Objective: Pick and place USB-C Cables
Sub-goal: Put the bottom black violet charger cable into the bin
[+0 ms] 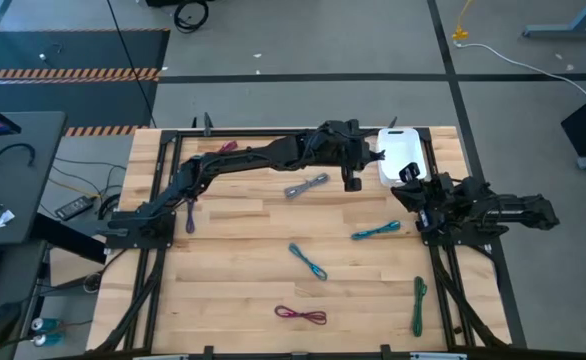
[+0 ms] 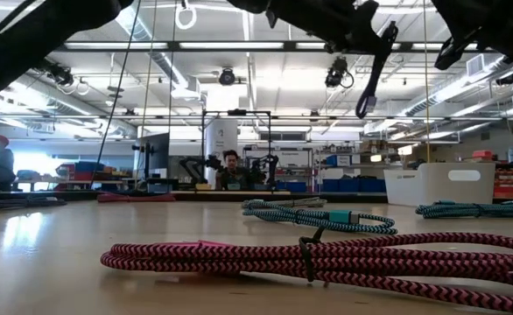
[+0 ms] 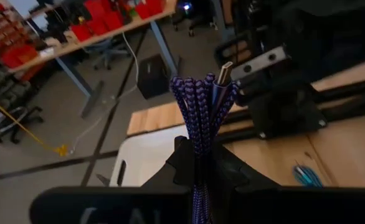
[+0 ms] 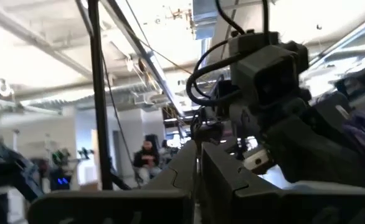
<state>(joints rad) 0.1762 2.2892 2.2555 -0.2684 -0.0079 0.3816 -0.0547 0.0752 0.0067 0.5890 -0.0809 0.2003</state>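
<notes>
My left gripper [image 1: 356, 168] reaches across the table's far side, beside the white bin [image 1: 398, 155], and is shut on a purple braided USB-C cable [image 3: 198, 106]. That cable shows as a dark strip [image 2: 375, 70] high in the low view. My right gripper [image 1: 406, 182] hovers shut near the bin's near edge, holding nothing. Lying flat on the table are the grey cable [image 1: 306, 186], teal cable [image 1: 376, 231], light blue cable [image 1: 308, 262], magenta-red cable [image 1: 301, 315], green cable [image 1: 419, 305] and maroon cable [image 1: 226, 148]. My left gripper pinches the purple cable's folded bundle between its two fingers [image 3: 226, 168]. The looped end and a metal USB-C plug [image 3: 223, 71] stick out past the fingertips. The cable is lifted clear of the table and hangs in the air near the bin.
The white bin [image 3: 139, 162] stands at the table's far right corner. A purple strip [image 1: 190, 215] lies by the left arm's base. The arms' black frames run along the left and right edges. The magenta-red cable [image 2: 326, 258] lies closest to the near edge.
</notes>
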